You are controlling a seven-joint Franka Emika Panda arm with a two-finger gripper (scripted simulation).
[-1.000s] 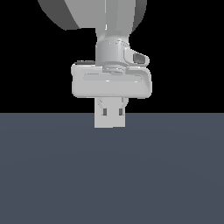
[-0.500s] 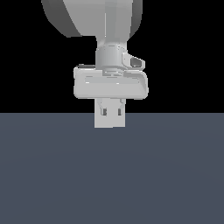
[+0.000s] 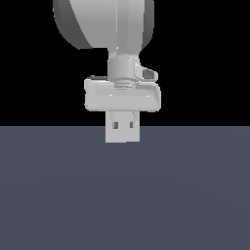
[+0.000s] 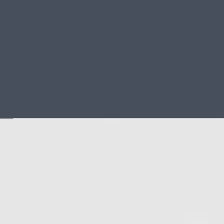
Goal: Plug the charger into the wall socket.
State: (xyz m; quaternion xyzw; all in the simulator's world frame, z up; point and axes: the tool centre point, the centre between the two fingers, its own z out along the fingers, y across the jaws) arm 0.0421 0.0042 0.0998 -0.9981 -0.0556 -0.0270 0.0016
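looking first at the gripper (image 3: pixel 123 128): points straight down at the middle of the exterior view, pale fingers running into a pale block; cannot tell whether apart, together or clamped on anything; takes that off-white block at 6 o'clock under the palm for the wall socket, though without certainty; shows no prongs, only two small grey marks side by side a little higher up; sits right where the black background meets the blue-grey floor (image 3: pixel 125 195); rises at 12 o'clock into the wide grey arm (image 3: pixel 105 24); in the wrist view, shows a flat off-white surface (image 4: pixel 112 170) meeting the same floor along one straight edge; cannot tell what that surface belongs to
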